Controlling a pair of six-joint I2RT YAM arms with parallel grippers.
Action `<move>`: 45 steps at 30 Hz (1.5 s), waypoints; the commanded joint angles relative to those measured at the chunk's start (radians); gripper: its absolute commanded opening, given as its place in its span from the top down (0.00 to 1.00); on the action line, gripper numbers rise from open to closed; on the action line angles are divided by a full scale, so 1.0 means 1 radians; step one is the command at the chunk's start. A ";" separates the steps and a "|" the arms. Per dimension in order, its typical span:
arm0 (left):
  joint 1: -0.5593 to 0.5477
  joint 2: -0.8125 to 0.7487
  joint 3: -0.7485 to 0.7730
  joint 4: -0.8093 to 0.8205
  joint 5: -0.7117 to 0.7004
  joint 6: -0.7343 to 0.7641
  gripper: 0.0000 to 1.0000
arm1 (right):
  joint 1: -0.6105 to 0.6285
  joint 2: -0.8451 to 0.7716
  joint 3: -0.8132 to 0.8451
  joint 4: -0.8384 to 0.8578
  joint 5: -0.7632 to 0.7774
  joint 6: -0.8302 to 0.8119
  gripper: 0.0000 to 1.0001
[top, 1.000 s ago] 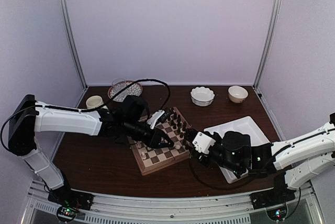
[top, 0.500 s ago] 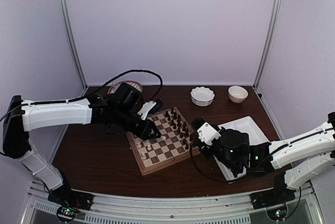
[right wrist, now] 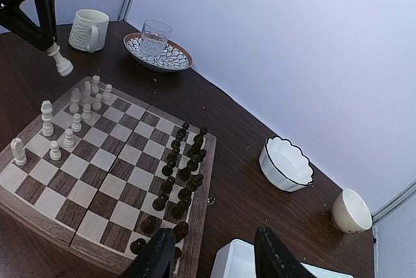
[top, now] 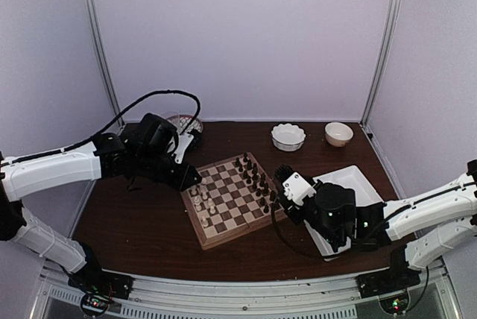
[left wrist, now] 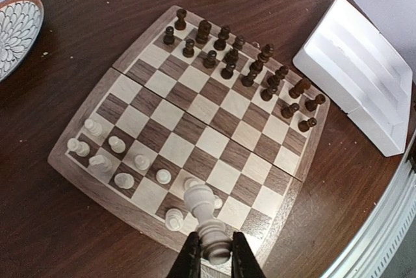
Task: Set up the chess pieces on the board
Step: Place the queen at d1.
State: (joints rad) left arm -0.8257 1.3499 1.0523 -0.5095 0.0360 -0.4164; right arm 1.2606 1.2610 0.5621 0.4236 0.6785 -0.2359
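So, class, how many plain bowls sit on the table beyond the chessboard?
2: a scalloped white bowl just beyond the board, and a smaller cream bowl to its right, near the back wall. None seems hidden.

Pale lilac walls (top: 238,36), two silvery corner posts (top: 102,51), dark brown wooden table (top: 134,222), soft even light.

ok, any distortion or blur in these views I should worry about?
Left wrist: wide-angle bowing curves the board rim, and the white piece in the left tool looms oversized, slightly soft. Right wrist: board sharp, right tool a dark silhouette. Top external: even light, chess pieces tiny and soft.
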 commanded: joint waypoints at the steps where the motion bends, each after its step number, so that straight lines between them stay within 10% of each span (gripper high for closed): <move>1: 0.005 -0.064 -0.026 0.027 -0.111 -0.018 0.89 | -0.013 -0.044 -0.024 0.021 0.040 0.017 0.56; 22: 0.091 -0.234 -0.204 -0.002 -0.268 -0.074 0.92 | -0.074 -0.115 -0.055 0.001 0.019 0.075 0.55; 45: 0.105 0.023 -0.122 0.017 -0.060 -0.070 0.93 | -0.081 -0.124 -0.058 -0.003 -0.005 0.083 0.54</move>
State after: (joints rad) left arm -0.7273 1.3418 0.8871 -0.5179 -0.0513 -0.4843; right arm 1.1858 1.1568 0.5171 0.4164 0.6811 -0.1680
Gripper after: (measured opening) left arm 0.136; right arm 0.458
